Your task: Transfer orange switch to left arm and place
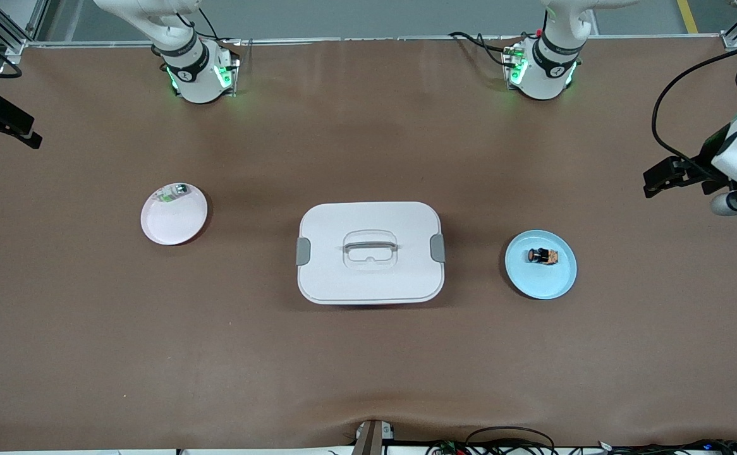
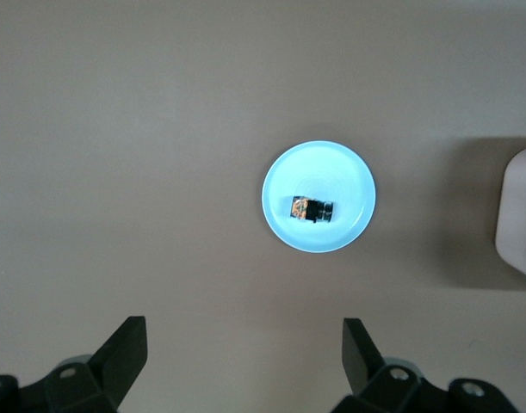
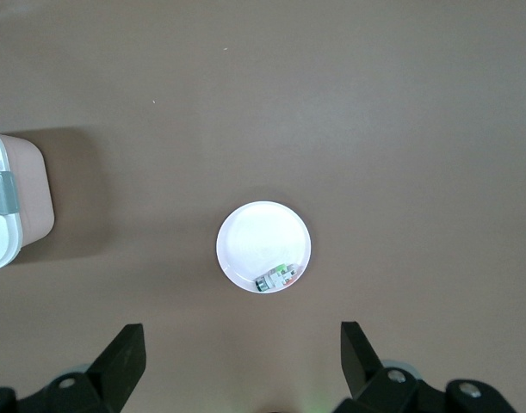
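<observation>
Front view showed the orange switch (image 1: pixel 544 256) lying on the blue plate (image 1: pixel 558 284) (3 o'clock of the lidded box (image 1: pixel 370 253)), as placement wants; left pincer (image 2: pixel 245 361) and right pincer (image 3: pixel 241 361) hung open, waiting.

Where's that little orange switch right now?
The orange switch lies on the blue plate, toward the left arm's end of the table, beside the white box. Both grippers hang open high above the table.

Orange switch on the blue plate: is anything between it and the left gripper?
Nothing visible. The switch lies uncovered on the blue plate, with bare table around it, and the open left gripper hangs above, apart from it.
</observation>
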Motion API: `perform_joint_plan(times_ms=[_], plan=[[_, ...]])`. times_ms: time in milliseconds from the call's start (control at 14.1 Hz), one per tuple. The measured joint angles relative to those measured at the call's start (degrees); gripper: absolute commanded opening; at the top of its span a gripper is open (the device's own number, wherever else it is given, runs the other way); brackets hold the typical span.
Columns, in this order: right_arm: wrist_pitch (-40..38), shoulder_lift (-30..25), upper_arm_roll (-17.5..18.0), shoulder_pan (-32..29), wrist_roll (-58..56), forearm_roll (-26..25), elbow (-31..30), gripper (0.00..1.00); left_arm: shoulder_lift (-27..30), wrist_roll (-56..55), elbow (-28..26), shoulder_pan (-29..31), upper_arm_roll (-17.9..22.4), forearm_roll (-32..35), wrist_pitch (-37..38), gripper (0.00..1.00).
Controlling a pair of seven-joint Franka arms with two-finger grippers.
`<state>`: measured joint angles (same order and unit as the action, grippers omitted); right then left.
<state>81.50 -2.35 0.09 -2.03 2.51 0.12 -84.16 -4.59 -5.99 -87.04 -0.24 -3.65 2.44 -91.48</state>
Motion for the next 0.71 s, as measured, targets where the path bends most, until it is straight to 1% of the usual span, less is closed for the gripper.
perform_joint_plan(times_ms=[213, 426, 710], plan=[[0.0, 0.04, -0.04, 0.0, 0.0, 0.0, 0.0, 1.0, 0.05, -0.25, 0.55, -2.18, 3.47, -1.99, 0.0, 1.0], [0.02, 0.04, -0.06, -0.01, 0.0, 0.0, 0.0, 1.0, 0.42, -3.11, 0.59, -3.55, 4.19, -2.24, 0.05, 1.0], [0.15, 0.04, -0.09, -0.01, 0.01, 0.0, 0.0, 1.0, 1.26, -4.26, 0.27, -5.62, 5.81, -2.24, 0.27, 1.0]])
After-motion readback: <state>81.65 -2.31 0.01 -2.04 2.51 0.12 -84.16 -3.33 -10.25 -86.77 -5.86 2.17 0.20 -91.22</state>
